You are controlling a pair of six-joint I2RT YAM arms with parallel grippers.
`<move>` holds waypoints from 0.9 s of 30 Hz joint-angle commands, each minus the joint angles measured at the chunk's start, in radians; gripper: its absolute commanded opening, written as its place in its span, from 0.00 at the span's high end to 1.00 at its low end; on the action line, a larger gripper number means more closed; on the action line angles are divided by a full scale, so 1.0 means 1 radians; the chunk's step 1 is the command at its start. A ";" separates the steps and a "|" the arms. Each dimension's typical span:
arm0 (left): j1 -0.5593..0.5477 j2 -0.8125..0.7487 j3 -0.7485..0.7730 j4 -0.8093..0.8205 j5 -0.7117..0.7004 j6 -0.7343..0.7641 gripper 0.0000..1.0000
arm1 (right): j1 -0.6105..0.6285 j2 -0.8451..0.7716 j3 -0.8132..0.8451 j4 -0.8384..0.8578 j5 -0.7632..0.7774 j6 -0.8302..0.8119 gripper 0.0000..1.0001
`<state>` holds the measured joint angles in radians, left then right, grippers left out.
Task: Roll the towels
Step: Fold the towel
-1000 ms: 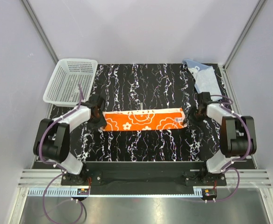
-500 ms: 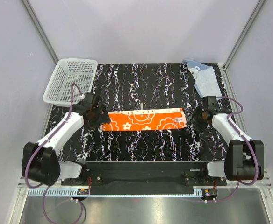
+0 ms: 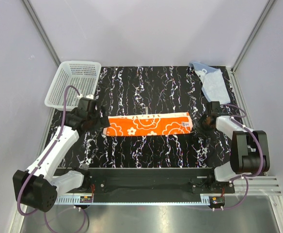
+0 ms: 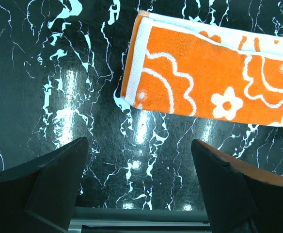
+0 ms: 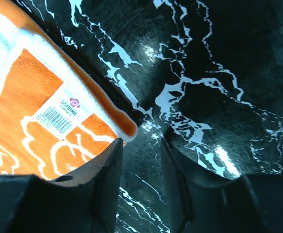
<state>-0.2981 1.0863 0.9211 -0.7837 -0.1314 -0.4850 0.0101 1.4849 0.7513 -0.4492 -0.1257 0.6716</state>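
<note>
Presently counted: one white mesh basket [image 3: 59, 83], two grippers, two towels. The basket sits behind and well left of the orange towel [image 3: 149, 124]. The left gripper [image 4: 139, 143] is just off that towel's left end, jaws spread wide, holding nothing. The orange towel, printed in white, lies flat as a long folded strip, unrolled. The right gripper [image 5: 141, 145] is at the towel's right end, jaws partly apart, nothing between them. The light blue towel [image 3: 213, 82] lies crumpled well behind the orange towel's right end. Surface: black tabletop [image 3: 146, 87] with white veining. Pale plain walls [image 3: 146, 29] enclose it.

Orange printed towel [image 3: 149, 124]: one
Light blue towel [image 3: 213, 82]: one
White mesh basket [image 3: 81, 63]: one
Robot arms [image 3: 59, 143] [image 3: 226, 124]: two
</note>
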 commanded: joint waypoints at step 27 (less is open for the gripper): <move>-0.001 0.009 -0.022 0.031 -0.011 0.022 0.07 | -0.031 0.022 0.134 -0.118 0.188 -0.092 0.97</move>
<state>-0.2981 1.0904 0.9051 -0.7841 -0.1364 -0.4782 0.0071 1.5490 0.8299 -0.4801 -0.0551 0.6243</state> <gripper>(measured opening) 0.930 0.084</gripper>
